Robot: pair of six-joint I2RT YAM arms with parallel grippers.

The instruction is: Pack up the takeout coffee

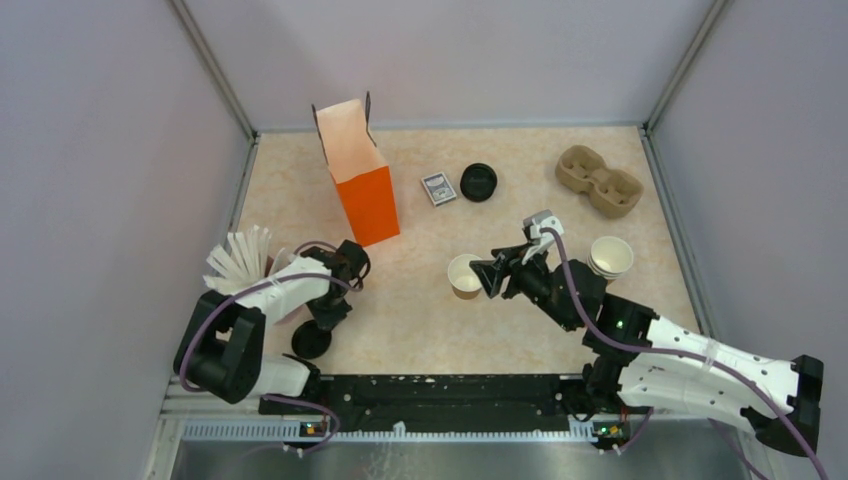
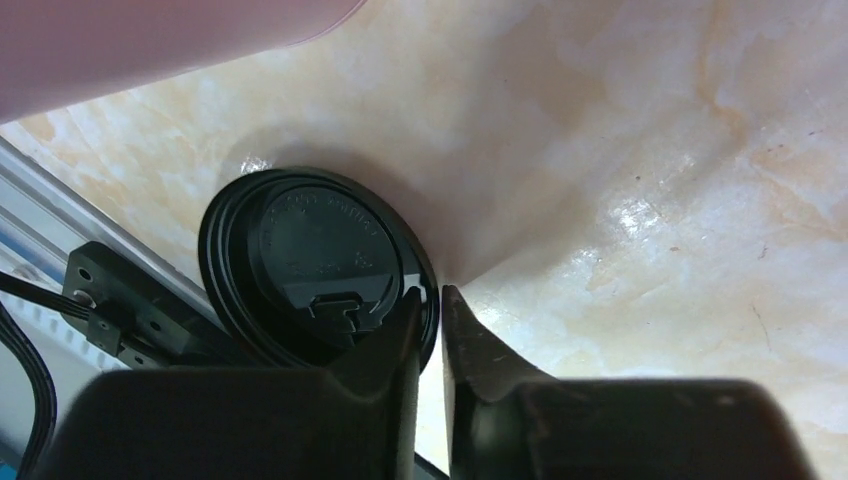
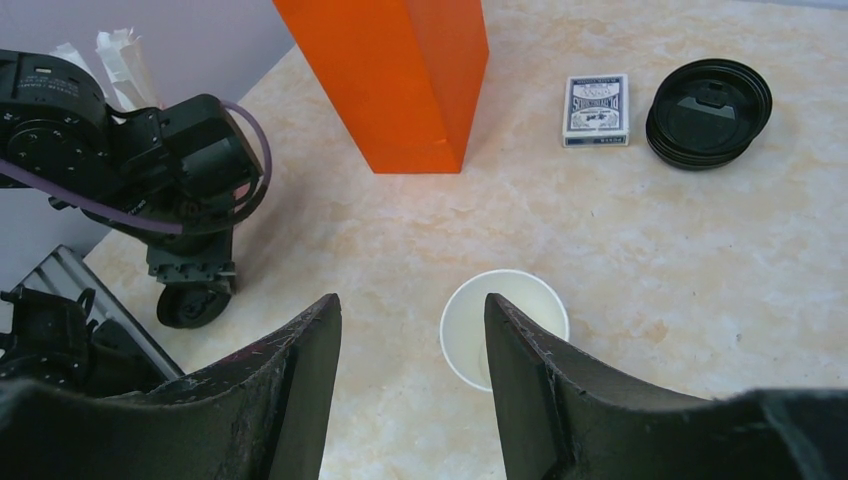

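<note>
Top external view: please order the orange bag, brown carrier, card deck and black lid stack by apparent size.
Largest: orange bag
Then: brown carrier
Smallest: card deck and black lid stack, looking about alike.

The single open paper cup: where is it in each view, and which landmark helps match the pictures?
Top external: the paper cup stands mid-table, right at the tips of the right claw.
Left wrist: not in it.
Right wrist: the cup is low centre, partly behind one finger of the open claw.
Shared landmark: the orange bag, beyond the cup to the left, shows in the top and right wrist views.
</note>
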